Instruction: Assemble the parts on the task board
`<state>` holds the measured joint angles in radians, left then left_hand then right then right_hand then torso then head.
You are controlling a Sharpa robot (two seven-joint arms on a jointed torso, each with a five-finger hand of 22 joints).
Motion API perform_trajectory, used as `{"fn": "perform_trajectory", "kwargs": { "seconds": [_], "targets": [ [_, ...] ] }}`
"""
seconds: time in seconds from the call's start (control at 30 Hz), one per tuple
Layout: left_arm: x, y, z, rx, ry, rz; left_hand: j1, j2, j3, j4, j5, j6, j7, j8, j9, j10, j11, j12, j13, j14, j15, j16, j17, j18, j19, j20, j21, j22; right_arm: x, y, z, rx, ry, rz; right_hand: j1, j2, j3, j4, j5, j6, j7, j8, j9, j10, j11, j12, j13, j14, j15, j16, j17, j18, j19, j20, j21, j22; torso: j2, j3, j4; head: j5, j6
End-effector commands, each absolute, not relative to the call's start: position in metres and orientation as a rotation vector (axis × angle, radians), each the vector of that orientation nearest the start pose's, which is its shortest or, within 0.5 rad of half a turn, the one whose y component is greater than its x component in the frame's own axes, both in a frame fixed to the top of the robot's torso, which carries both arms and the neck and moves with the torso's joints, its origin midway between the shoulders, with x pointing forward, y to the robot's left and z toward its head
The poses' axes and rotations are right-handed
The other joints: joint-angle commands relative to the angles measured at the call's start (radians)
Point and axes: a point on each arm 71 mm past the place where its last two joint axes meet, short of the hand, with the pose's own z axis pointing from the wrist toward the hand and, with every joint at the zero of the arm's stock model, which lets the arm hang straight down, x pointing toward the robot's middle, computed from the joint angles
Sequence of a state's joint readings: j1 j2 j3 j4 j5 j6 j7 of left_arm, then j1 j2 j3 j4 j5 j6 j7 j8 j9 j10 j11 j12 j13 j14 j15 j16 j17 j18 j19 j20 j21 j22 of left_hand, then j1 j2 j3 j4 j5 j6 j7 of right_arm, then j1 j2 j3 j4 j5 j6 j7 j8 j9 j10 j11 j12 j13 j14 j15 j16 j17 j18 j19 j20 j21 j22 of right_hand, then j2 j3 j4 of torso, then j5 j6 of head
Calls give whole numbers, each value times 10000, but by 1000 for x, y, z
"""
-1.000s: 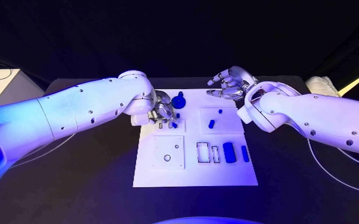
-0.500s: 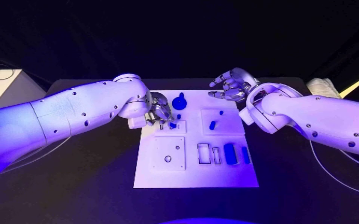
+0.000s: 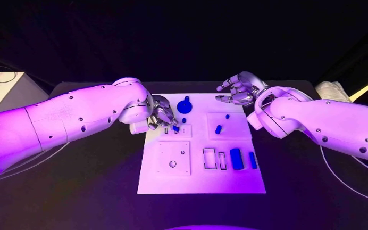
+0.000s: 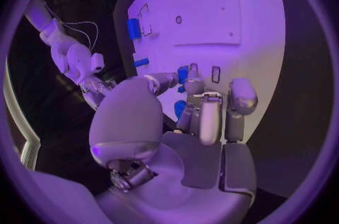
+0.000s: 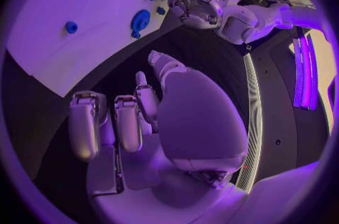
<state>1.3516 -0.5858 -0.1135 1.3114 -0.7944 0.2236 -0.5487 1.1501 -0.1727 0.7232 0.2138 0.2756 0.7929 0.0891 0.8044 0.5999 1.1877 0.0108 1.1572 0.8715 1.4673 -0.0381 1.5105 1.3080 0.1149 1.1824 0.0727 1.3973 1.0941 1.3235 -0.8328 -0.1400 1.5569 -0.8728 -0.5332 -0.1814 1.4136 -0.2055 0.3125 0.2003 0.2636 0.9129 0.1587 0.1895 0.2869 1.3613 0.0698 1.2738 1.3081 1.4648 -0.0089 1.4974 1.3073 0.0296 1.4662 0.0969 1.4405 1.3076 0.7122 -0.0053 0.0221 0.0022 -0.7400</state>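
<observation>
Head view shows the white task board (image 3: 201,179) lying in the middle of the black table (image 3: 92,187). The left hand (image 3: 161,114) is down over the board's upper left part, its fingers (image 4: 209,119) curled round a small blue part (image 4: 182,74), which they pinch just above the board, beside a small slot. Another small blue part (image 3: 184,120) stands just beside that hand. A larger blue knob-shaped part (image 3: 184,105) sits near the board's far edge, just beyond the left hand. The right hand (image 3: 239,91) hovers at the board's far right corner, holding nothing, fingers spread and loosely bent, apart from the board. On the raised square to the right lie a short blue part (image 3: 218,129) and a tiny blue dot (image 3: 227,116). Nearer the robot, 2 long blue parts (image 3: 236,158) stand side by side at the right edge, next to 2 empty rectangular slots (image 3: 208,157). A square plate (image 3: 173,157) with a small ring sits at the lower left.
</observation>
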Motion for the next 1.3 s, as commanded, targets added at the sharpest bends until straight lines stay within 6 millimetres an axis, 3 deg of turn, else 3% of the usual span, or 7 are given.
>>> {"fn": "perform_trajectory", "kwargs": {
  "seconds": [0.03,0.1,0.27,0.43,0.5,1.3],
  "targets": [
    [519,140,-193,-2573,24069,-5641,-184,-57,1863,-1837,365,153,-85,82,996,189,-42,129,176,509,-103,60,1116,-120,144,-15,67,121,494,-205,-163,4706,16720,7915,-45,-45,50,3,40,-90,11,67,-12,-49,21,-58,165,683,55,-59,1221,58,323,40,-49,1717,12,8,1,25,17],
    [518,140,-193,-2475,23943,-5584,-324,-161,1911,-1935,869,272,-142,138,1052,374,-107,239,343,595,-161,130,1313,-159,320,-70,157,312,494,-206,-163,4710,16721,7908,-61,-44,59,15,48,-92,12,70,-12,-48,22,-57,165,684,56,-59,1223,54,331,41,-35,1727,25,3,-11,37,21],
    [519,139,-192,-2155,23568,-5298,-523,-294,1904,-2050,1475,442,-238,188,1125,648,-195,374,570,704,-251,220,1575,-201,514,-159,250,510,494,-208,-163,4739,16710,7868,-86,-49,67,31,61,-93,12,75,-12,-44,23,-52,167,685,57,-57,1228,54,333,42,-35,1728,12,8,13,93,6],
    [519,138,-192,-1916,23338,-5123,-593,-313,1893,-2055,1599,507,-278,206,1150,738,-233,399,608,740,-285,251,1665,-227,622,-187,294,626,493,-209,-163,4750,16688,7858,-86,-49,67,31,61,-93,12,75,-12,-44,23,-52,167,685,57,-57,1228,54,333,42,-35,1728,26,21,8,87,-10],
    [519,137,-192,-1722,23238,-5015,-603,-316,1894,-2058,1622,516,-285,208,1154,739,-239,387,588,742,-291,251,1665,-229,634,-192,298,637,493,-209,-163,4747,16687,7865,-101,-53,71,40,69,-94,12,78,-11,-45,23,-53,165,684,57,-62,1221,53,333,42,-36,1728,33,5,-2,86,-27],
    [510,130,-198,-506,23411,-4294,-678,-325,1892,-2067,1722,598,-338,238,1191,822,-289,372,559,761,-334,263,1707,-263,780,-228,356,790,492,-208,-164,4708,16773,7902,-136,-73,86,62,104,-97,9,87,-11,-47,22,-57,156,682,57,-68,1215,55,330,43,-46,1723,25,-6,-2,158,-148]
  ]
}}
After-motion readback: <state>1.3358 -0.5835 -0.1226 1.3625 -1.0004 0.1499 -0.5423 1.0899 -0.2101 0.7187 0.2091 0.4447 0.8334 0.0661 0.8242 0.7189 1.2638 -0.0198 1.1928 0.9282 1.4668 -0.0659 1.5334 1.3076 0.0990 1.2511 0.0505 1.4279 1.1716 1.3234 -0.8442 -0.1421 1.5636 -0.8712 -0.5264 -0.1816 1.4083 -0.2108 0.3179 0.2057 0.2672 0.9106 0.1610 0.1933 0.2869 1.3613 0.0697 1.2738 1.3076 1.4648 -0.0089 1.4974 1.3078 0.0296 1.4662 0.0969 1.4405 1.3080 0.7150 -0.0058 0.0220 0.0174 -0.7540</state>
